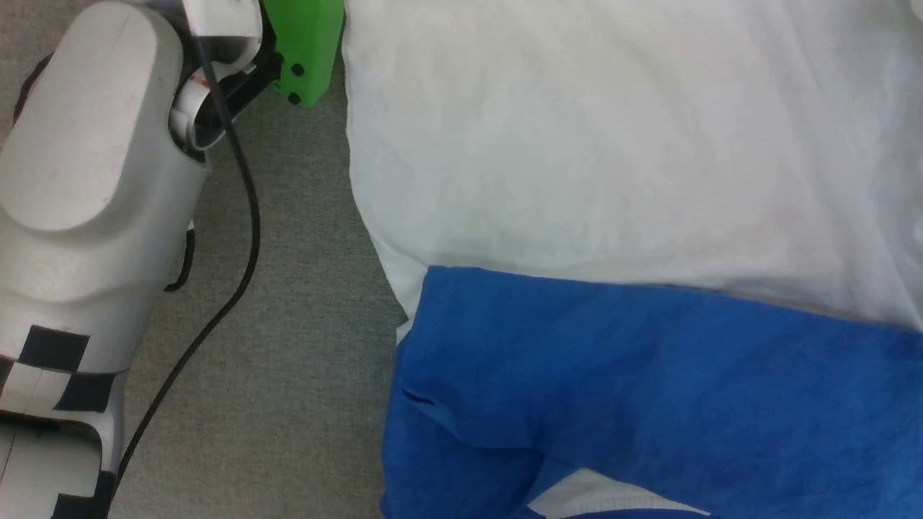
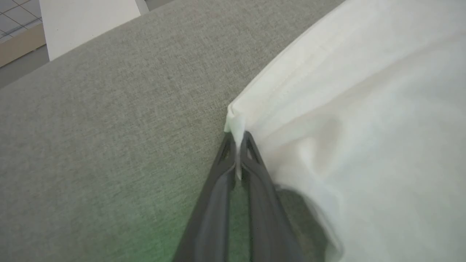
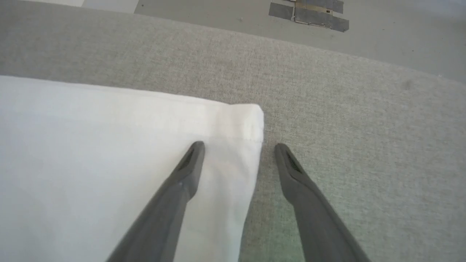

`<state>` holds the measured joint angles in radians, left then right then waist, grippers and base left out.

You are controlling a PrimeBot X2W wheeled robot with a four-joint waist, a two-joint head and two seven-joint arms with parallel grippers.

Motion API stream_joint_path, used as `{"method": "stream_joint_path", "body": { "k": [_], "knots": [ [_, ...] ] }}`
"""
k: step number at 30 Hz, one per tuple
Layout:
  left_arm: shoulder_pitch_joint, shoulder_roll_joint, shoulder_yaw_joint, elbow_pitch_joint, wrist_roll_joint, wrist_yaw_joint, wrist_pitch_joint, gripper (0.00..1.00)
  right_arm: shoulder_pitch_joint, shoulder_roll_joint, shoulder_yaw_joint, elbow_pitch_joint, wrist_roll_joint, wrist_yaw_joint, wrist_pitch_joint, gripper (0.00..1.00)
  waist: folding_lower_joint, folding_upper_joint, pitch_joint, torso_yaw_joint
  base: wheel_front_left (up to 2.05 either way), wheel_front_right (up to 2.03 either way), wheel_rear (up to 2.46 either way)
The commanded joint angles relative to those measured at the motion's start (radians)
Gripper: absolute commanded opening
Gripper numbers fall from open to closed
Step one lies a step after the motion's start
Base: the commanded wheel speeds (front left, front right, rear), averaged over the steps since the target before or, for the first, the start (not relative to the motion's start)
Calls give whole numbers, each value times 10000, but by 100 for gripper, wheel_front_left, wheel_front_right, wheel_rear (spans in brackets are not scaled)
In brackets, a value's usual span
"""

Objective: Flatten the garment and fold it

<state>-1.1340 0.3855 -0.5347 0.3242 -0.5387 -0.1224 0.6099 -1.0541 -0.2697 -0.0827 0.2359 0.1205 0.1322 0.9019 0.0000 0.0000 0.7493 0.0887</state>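
The left gripper (image 2: 237, 140) is clamped on a white corner of the garment (image 2: 346, 127), with a small tuft of cloth pinched between its two dark fingers. From that pinch the white body fans out towards one to four o'clock in the left wrist view, bunched and lifted a little near the tips, and the grey woven surface (image 2: 109, 145) lies bare from seven round to twelve. The right gripper (image 3: 239, 147) is spread open astride another white corner: one finger is over the cloth, the other over bare surface, and the stitched corner sits at twelve o'clock just past the gap, the body running off to nine. To flatten well, the right gripper probably needs to close low on that hemmed corner, taking all the layers. Then both should draw apart evenly, so the edge goes taut without dragging the shirt. In the head view a blue garment (image 1: 649, 375) lies across the white body at six o'clock, and the pale forearm (image 1: 86, 180) is at nine.
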Motion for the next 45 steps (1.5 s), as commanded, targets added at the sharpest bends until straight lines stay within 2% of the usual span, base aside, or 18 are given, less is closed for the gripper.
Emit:
{"method": "stream_joint_path", "body": {
  "k": [1, 2, 3, 10, 22, 28, 33, 38, 42, 45],
  "knots": [
    [217, 85, -179, 438, -46, 16, 92, 0, -157, -28, -2, 158, -101, -15, -32, 100, 0, 0, 103, 103, 0, 0, 0],
    [189, 80, -203, 494, -60, 9, 53, 0, -165, -16, -20, 224, -121, -15, -55, 28, 0, 0, 118, 113, 0, 0, 0],
    [160, 80, -223, 555, -76, 2, 15, 0, -174, -9, -18, 273, -155, -15, -78, 0, 0, 0, 129, 116, 0, 0, 0],
    [-208, 131, -186, 862, 45, -20, -805, 0, -347, -11, -123, 400, -312, -15, -687, 0, 0, 0, 59, 2, 0, 0, 0],
    [-711, 154, 597, 1595, 327, 412, -3650, 0, -330, -320, -166, 517, 162, -15, -2063, 0, 0, 0, -1002, -419, 0, 0, 0],
    [-448, 303, 664, 1549, 451, 387, -4755, 0, 30, -577, -51, 37, 818, -15, -2371, 0, 0, 0, -1665, -479, 0, 0, 0],
    [433, 467, 442, 967, 537, 292, -5514, 0, 1100, -900, 5, -731, 1591, -15, -2447, 0, 0, 0, -2390, -442, 0, 0, 0],
    [1887, 804, 268, -184, 688, 438, -6229, 0, 2700, -1129, -187, -1619, 2252, -15, -2502, 0, 0, 0, -3147, -438, 0, 0, 0],
    [3511, 1161, 55, -1582, 870, 776, -6705, 0, 4283, -1119, -488, -2381, 2629, -15, -2560, 0, 0, 0, -3772, -432, 0, 0, 0],
    [4889, 1425, -62, -2701, 1003, 1255, -6982, 0, 5581, -958, -753, -2971, 2848, -15, -2647, 0, 0, 0, -4239, -447, 0, 0, 0]
  ]
}}
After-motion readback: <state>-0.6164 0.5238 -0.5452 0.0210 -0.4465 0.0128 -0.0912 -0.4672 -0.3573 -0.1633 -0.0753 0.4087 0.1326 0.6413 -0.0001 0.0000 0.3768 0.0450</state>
